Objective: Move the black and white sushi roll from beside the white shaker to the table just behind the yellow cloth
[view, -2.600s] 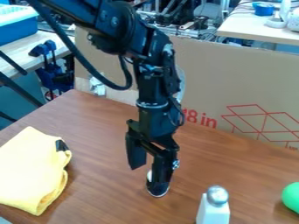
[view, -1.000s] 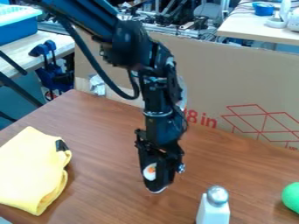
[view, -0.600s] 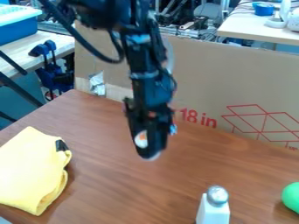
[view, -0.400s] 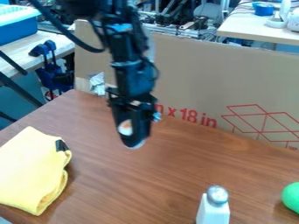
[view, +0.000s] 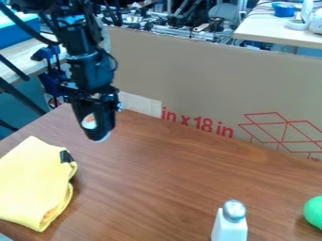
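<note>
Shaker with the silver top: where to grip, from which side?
Likely the white body, just below the silver cap, coming from above, fingers on opposite sides. It stands upright and narrow; the rounded cap may slip. The gripper holds a white object, so it should be emptied first.

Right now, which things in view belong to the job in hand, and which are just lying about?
In the job:
- gripper, over the table's far left part
- small white object with an orange mark, held in its jaws

Apparently just lying about:
- folded yellow cloth, left
- white bottle with silvery top, near edge
- green round object, right edge
</note>
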`<state>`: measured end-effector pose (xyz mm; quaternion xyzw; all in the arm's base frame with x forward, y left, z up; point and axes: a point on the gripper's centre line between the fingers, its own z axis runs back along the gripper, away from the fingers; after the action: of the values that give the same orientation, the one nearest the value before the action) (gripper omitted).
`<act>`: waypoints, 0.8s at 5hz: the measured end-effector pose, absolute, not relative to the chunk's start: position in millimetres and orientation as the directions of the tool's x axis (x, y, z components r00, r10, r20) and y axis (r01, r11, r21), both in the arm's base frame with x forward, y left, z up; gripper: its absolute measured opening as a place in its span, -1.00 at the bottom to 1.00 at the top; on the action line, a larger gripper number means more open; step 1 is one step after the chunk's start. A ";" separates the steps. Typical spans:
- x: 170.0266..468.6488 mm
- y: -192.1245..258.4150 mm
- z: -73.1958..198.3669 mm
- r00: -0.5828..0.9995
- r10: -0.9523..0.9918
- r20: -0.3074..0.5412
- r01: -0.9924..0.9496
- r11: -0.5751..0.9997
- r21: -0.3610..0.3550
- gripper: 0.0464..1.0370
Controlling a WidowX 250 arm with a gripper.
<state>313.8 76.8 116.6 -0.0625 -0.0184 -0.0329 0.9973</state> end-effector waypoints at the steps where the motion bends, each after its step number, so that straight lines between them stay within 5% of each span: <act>1: 320.2 99.2 104.9 1.000 -0.009 0.019 0.011 0.997 -0.076 0.04; 4: 340.7 137.3 89.9 0.921 0.341 0.187 -0.349 0.937 0.011 0.04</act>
<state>340.7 137.3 89.9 0.0221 -0.0916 0.1759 0.9799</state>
